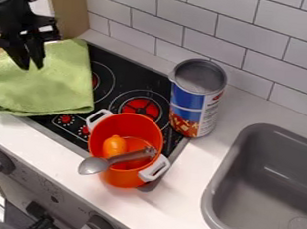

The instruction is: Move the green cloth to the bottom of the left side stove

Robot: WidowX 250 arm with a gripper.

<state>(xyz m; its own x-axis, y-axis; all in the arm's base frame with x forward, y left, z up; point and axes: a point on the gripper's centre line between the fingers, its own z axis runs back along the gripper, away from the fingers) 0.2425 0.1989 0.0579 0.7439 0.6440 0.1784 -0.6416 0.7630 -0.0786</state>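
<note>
At the upper left, the gripper (32, 64) hangs pointing down over the green cloth (48, 86). Its fingertips are at the cloth's upper middle, not pinching the fabric; whether they touch it I cannot tell. The cloth lies spread over the left side of the black stove (110, 63), covering that part of the cooktop and reaching onto the white counter beside it.
An orange pot (124, 179) with white handles holds an orange object and a grey spoon (93, 165) at the stove's front right. Behind it stands an open can (196, 102). A grey sink (264, 185) is at the right, and a tiled wall (196, 22) runs behind.
</note>
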